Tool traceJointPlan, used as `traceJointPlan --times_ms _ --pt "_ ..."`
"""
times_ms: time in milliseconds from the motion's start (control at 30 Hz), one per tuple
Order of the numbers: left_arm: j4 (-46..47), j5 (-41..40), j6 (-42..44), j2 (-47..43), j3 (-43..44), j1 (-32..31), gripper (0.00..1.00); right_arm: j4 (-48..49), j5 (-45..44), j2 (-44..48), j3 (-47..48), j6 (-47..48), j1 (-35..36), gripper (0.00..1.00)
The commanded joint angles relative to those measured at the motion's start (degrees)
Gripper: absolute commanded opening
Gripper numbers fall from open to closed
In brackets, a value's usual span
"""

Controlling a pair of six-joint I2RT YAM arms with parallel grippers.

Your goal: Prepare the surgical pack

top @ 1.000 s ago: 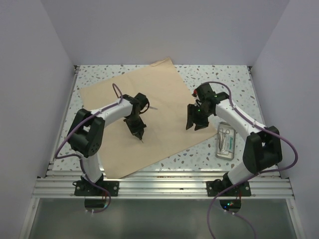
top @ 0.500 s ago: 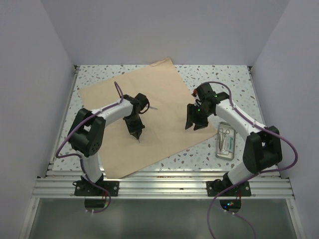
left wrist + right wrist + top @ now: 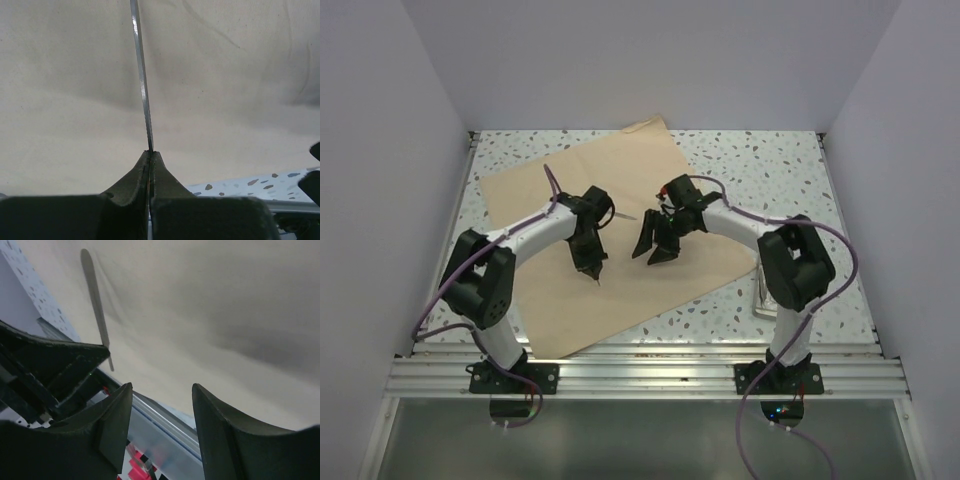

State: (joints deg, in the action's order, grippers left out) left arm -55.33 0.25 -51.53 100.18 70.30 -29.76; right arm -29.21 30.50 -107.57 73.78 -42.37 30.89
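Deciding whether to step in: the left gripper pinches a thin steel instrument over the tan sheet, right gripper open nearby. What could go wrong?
The left gripper pinches the steel instrument only at its end, so it may pivot or slip out.
Its free end reaches toward the wrapping sheet and could snag or pierce it.
The open right gripper is close, so the arms might collide.

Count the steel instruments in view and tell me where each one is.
1. A thin steel instrument is pinched between the fingers of the left gripper, over the tan wrapping sheet. Others may be hidden behind the right arm.
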Motion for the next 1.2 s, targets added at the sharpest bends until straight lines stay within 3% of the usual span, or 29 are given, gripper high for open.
traceJointPlan --times_ms 0,400,833,1167 --pt "1.45 1.42 2.04 -3.94 -1.83 -0.3 0.0 8.29 4.3 -3.59 6.1 -7.28 3.38 0.55" --pt "2.59 2.12 3.45 -7.9 -4.74 -0.3 0.0 13.13 5.18 -11.69 11.03 -17.48 10.59 0.55" --pt "3.74 3.0 4.15 -8.42 -5.18 -0.21 0.0 12.78 6.94 -18.81 17.09 -19.15 15.42 0.55" --pt "4.53 3.7 4.86 -8.6 -5.18 -0.3 0.0 15.59 9.14 -21.63 19.47 -21.09 16.13 0.43"
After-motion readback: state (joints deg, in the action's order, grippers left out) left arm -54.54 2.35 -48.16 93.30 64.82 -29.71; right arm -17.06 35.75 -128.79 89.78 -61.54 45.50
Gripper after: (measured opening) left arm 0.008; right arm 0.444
